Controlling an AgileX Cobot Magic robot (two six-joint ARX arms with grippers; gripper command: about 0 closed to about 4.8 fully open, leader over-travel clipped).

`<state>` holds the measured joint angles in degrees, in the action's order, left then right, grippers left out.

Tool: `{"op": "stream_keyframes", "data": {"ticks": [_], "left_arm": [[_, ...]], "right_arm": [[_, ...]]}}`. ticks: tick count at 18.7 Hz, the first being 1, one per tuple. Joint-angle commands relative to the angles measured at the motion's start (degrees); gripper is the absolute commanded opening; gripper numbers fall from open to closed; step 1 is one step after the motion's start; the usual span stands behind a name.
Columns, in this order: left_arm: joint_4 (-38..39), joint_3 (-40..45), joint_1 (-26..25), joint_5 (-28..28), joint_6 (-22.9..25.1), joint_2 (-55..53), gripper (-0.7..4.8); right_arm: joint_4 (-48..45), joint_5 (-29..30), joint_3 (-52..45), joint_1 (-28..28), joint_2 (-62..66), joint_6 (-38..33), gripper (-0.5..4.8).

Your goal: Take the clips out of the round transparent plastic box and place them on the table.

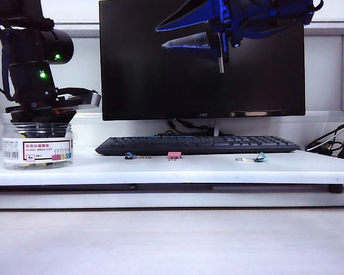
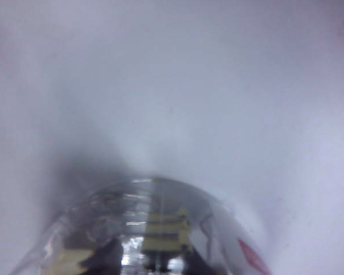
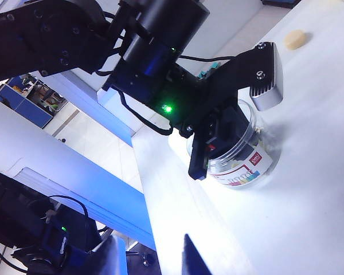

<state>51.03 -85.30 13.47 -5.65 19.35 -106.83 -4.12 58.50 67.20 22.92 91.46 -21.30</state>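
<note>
Left gripper (image 3: 209, 150): fingers down inside the round transparent plastic box (image 1: 38, 145); grip not discernible
Yellow clips (image 2: 166, 232): in the box, at table's (image 1: 178, 169) left end
Right gripper (image 1: 171, 34): high before the monitor (image 1: 202, 86), jaws apart, empty

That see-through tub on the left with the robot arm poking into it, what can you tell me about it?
The round transparent plastic box is a squat, clear, lidless jar standing upright at the left end of the white table. A white label with a barcode, a red band and tiny coloured clip pictures wraps its front. Yellow clips lie inside. The left gripper reaches down into its open mouth; whether it grips anything cannot be seen. The right gripper hangs high above the keyboard.
</note>
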Motion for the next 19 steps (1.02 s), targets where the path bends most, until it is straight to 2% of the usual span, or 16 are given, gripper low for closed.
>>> {"op": "stream_keyframes", "data": {"ticks": [1, 9, 19], "left_arm": [[0.44, 0.13, -0.04, -0.37, -0.9, -0.09, 1.42], [3.54, -3.1, -0.04, -0.57, -1.81, 0.04, 1.42], [3.1, -3.08, -0.04, -0.57, -1.81, 0.04, 1.42]], "right_arm": [[-0.92, 0.11, 0.28, 0.07, -0.26, 0.37, 1.48], [-0.83, 0.15, 0.26, 0.07, -0.26, 0.35, 1.49], [-0.81, 0.11, 0.26, 0.07, -0.24, 0.35, 1.49]]}}
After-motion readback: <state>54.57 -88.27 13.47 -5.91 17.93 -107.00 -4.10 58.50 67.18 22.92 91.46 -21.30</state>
